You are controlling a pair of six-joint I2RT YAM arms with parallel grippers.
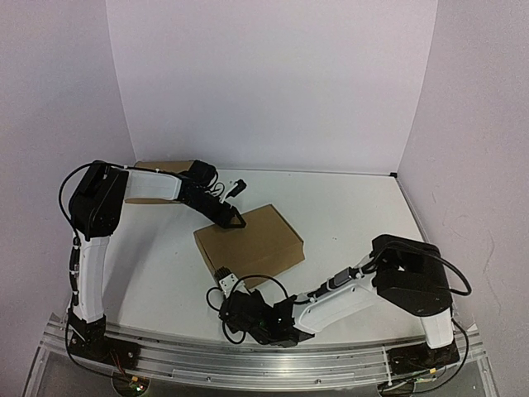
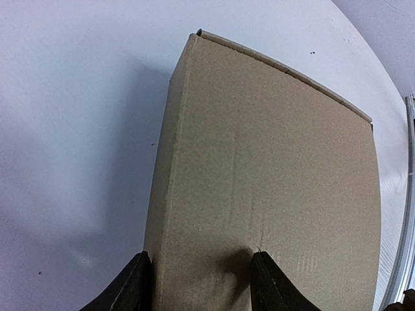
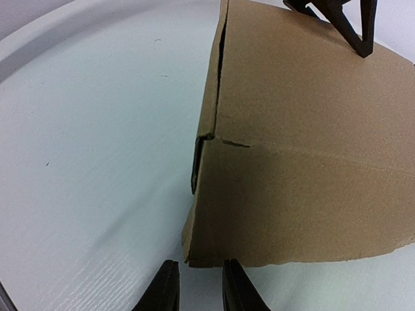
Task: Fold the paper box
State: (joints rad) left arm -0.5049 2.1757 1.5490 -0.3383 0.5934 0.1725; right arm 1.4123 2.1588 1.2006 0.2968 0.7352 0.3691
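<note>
The paper box point(image 1: 248, 240) lies in the middle of the table as a shallow, closed brown cardboard box. My left gripper point(image 1: 230, 217) is at the middle of its far edge and stands open. In the left wrist view one finger point(image 2: 136, 288) hangs beside the box's side wall and the other point(image 2: 272, 285) rests on the lid point(image 2: 272, 162). My right gripper point(image 1: 225, 277) is low at the near left corner, open by a narrow gap with nothing in it. In the right wrist view the box's corner point(image 3: 214, 253) lies just ahead of the right gripper point(image 3: 198, 288). A side flap point(image 3: 194, 165) there gapes slightly.
A second brown cardboard box point(image 1: 165, 166) lies at the back left, partly behind the left arm. White walls close the table on three sides. The metal rail point(image 1: 264, 364) carrying both arm bases runs along the near edge.
</note>
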